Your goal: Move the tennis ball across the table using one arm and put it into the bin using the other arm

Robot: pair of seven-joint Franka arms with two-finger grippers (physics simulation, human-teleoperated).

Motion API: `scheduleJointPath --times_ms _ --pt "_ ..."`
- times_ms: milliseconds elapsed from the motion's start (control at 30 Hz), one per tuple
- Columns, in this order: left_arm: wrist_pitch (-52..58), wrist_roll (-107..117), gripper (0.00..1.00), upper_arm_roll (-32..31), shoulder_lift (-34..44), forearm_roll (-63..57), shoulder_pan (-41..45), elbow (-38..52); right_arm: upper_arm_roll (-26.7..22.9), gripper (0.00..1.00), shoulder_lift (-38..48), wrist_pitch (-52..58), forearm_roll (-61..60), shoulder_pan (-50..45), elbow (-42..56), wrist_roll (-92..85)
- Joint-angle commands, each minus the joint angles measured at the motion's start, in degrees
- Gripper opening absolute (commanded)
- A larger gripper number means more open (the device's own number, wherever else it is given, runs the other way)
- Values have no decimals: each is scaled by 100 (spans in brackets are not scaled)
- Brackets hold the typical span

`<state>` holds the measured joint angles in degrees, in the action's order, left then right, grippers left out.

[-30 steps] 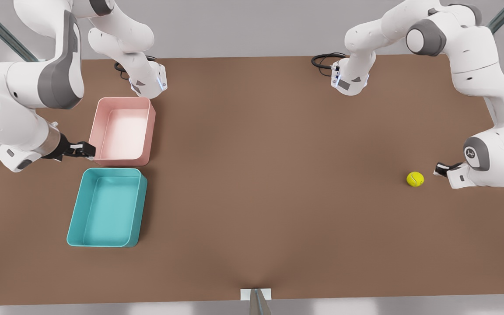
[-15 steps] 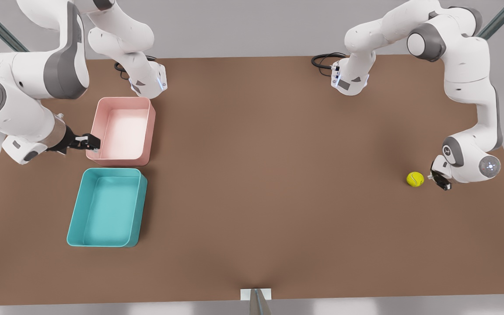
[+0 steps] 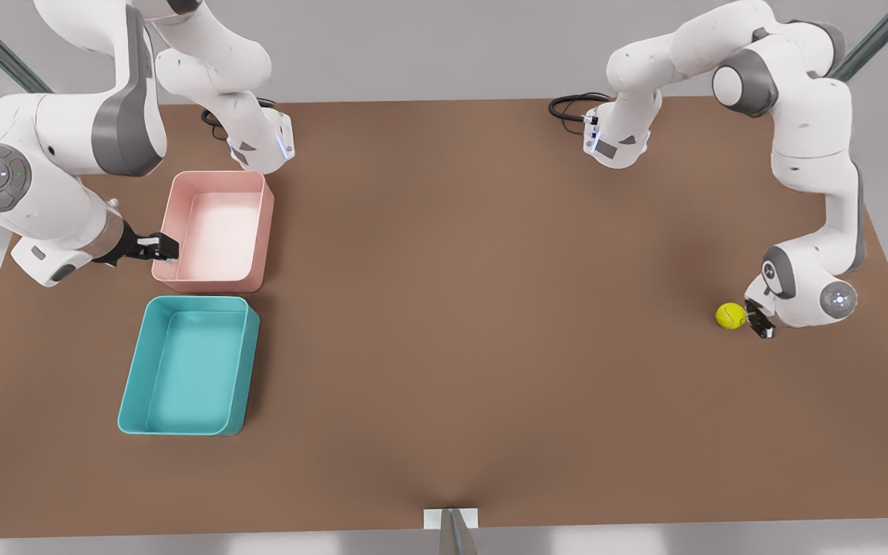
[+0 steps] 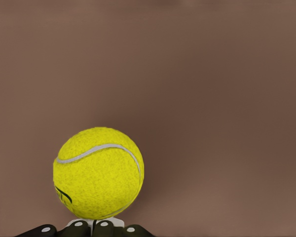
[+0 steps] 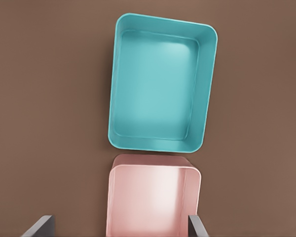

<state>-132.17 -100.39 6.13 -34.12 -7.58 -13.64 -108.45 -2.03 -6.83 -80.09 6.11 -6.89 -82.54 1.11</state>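
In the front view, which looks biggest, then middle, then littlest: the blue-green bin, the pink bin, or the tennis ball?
1. The teal bin looks biggest.
2. The pink tub looks a bit smaller.
3. The tennis ball looks tiniest by far.
All three sit on the table.

The left gripper [image 3: 758, 318] has closed in beside the tennis ball [image 3: 731, 316] (nudged slightly leftward).

tennis ball [image 4: 98, 173]: fuzzy felt, matt yellow-green w/ smooth pale seam. table [image 3: 475, 308]: plain matt brown, no grain. teal bin [image 5: 160, 84]: smooth plastic, soft sheen inside. pink tub [image 5: 153, 200] just beside bin: same smooth plastic.
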Motion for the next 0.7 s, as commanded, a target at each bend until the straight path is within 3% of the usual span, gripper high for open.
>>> scheduleJointPath --times_ms 0,100,233,267,300,333,367,400,433,500,667 --pt "235 1345 21 -225 134 2 379 0 1 100 6 29 4 -5 1 38" --pt "359 4519 21 -1518 213 -24 555 8 -8 100 -3 29 4 -23 -16 38" --pt "394 5504 21 -1579 204 248 538 149 1 100 -12 29 101 -120 -43 38" --pt "962 5635 21 -1571 204 257 538 517 1 100 -3 29 110 -120 -60 38" --pt "1921 7274 21 -1571 256 248 555 1088 -8 100 -3 29 110 -137 -60 38" --pt "2843 8413 100 -1099 676 116 809 1275 1 100 -3 29 110 -137 -60 38" --pt "3399 9076 100 -290 1247 360 1423 1292 1 100 -3 29 110 -137 -60 38" --pt "4379 11492 100 90 2004 477 2293 1414 1 100 -12 29 118 -137 -60 38" --pt "5929 11314 100 82 2041 485 2366 2617 1 100 -12 29 118 -137 -60 38" --pt "6423 11340 100 -164 2006 696 2339 3145 1 100 -12 37 118 -137 -60 29" --pt "6432 11797 100 -182 1979 784 2366 3427 1 100 -20 37 118 -137 -60 29"
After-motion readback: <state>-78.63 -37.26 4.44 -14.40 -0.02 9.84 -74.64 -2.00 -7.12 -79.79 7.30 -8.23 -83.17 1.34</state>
